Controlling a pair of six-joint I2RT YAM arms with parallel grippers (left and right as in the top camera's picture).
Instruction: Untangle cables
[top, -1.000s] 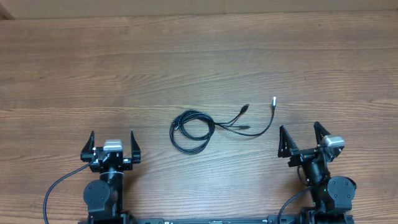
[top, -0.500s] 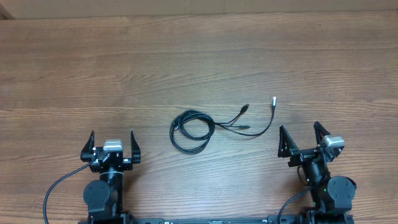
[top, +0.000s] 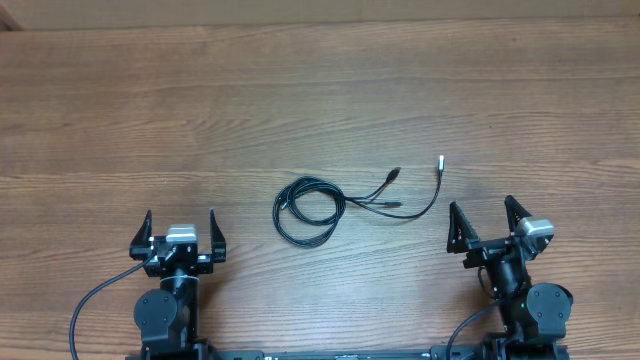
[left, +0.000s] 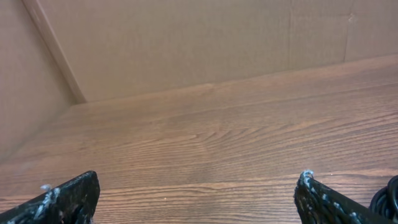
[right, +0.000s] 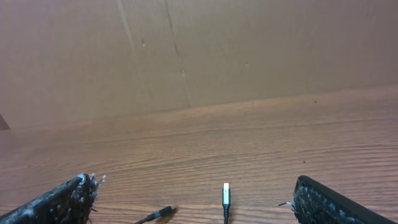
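The cables (top: 330, 203) lie on the wooden table near its middle: a black coil at the left, with black cords running right to a black plug (top: 393, 175) and a white-tipped plug (top: 441, 160). My left gripper (top: 180, 231) is open and empty, left of and nearer than the coil. My right gripper (top: 481, 220) is open and empty, right of the cords. In the right wrist view the white-tipped plug (right: 226, 193) and the black plug (right: 163, 213) lie between the fingers, farther out. The left wrist view shows a bit of the coil (left: 387, 199) at the lower right.
Thick black cables (top: 92, 300) run from the arm bases along the near edge. A brown cardboard wall (right: 199, 50) stands at the table's far edge. The wooden table (top: 320, 90) stretches wide beyond the cables.
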